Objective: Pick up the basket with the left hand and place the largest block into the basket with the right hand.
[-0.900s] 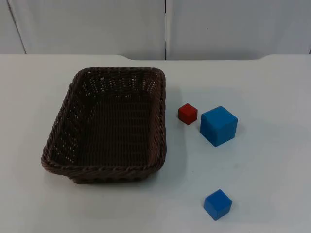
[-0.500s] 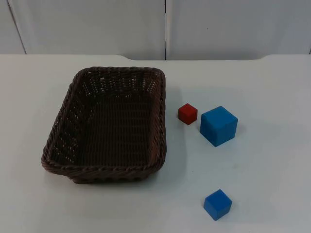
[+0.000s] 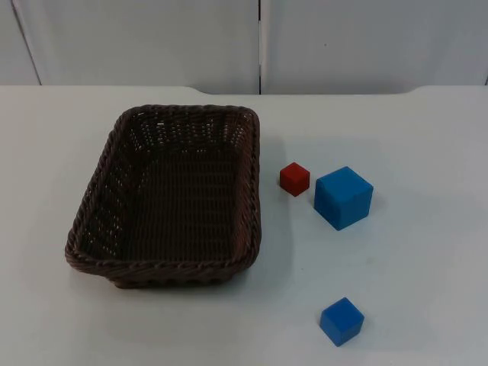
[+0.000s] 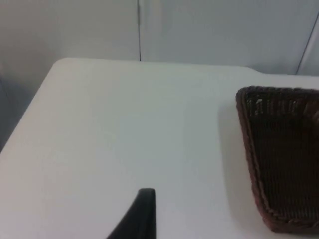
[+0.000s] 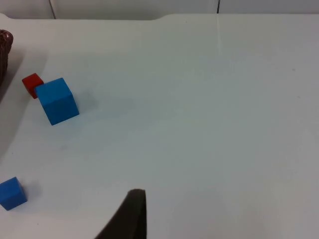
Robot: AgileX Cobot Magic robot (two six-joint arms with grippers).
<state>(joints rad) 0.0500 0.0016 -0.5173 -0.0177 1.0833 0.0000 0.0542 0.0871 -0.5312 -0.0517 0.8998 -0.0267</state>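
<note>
Top view: woven brown wicker basket (image 3: 172, 200), rectangular, nothing inside; big blue cube (image 3: 343, 197) at its three o'clock. Can't tell either gripper's jaws.

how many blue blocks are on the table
2: a large blue block right of the red block, and a small blue block nearer the front edge. None lie in the basket.

White table (image 3: 427, 252) meets grey partition wall (image 3: 152, 38).

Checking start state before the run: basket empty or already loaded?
Empty. The basket shows only bare brown weave inside; the large blue block, red block and small blue block sit on the table beside it.
</note>
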